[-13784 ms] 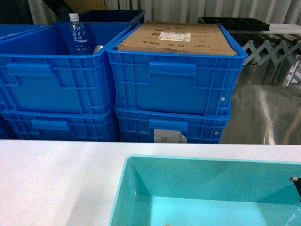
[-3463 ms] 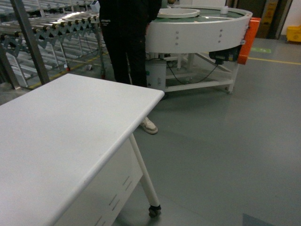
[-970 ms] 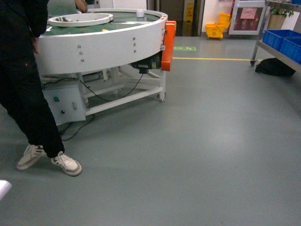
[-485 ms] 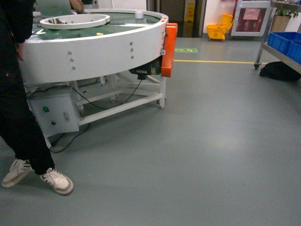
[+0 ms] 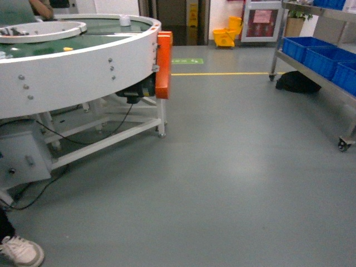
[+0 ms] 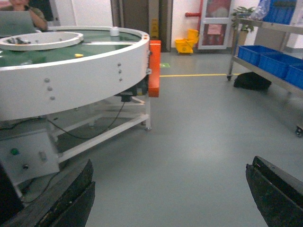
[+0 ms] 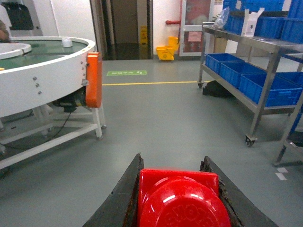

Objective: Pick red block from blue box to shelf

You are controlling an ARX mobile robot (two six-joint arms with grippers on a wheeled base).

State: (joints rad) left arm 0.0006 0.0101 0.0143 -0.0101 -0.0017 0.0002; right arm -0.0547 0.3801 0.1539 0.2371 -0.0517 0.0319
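In the right wrist view my right gripper (image 7: pixel 173 158) is shut on the glossy red block (image 7: pixel 182 198), a dark finger pressed against each of its sides. The shelf (image 7: pixel 246 39), a stainless steel rack on castors, stands ahead to the right, several metres off, and carries blue bins (image 7: pixel 265 87). The same shelf (image 5: pixel 317 75) shows at the right edge of the head view. My left gripper (image 6: pixel 173 163) hangs open over bare grey floor with nothing between its fingers. The blue box is out of view. Neither gripper shows in the head view.
A round white conveyor table (image 5: pixel 78 67) with an orange panel (image 5: pixel 164 64) fills the left. A person's shoe (image 5: pixel 19 250) is at the bottom left. A black bag (image 5: pixel 297 82) lies under the shelf. A yellow mop bucket (image 5: pixel 225 38) stands by the far door.
The head view has swung right: the blue crates and white table are gone, the standing person has slid mostly off the left edge, and the shelf has come in at the right.
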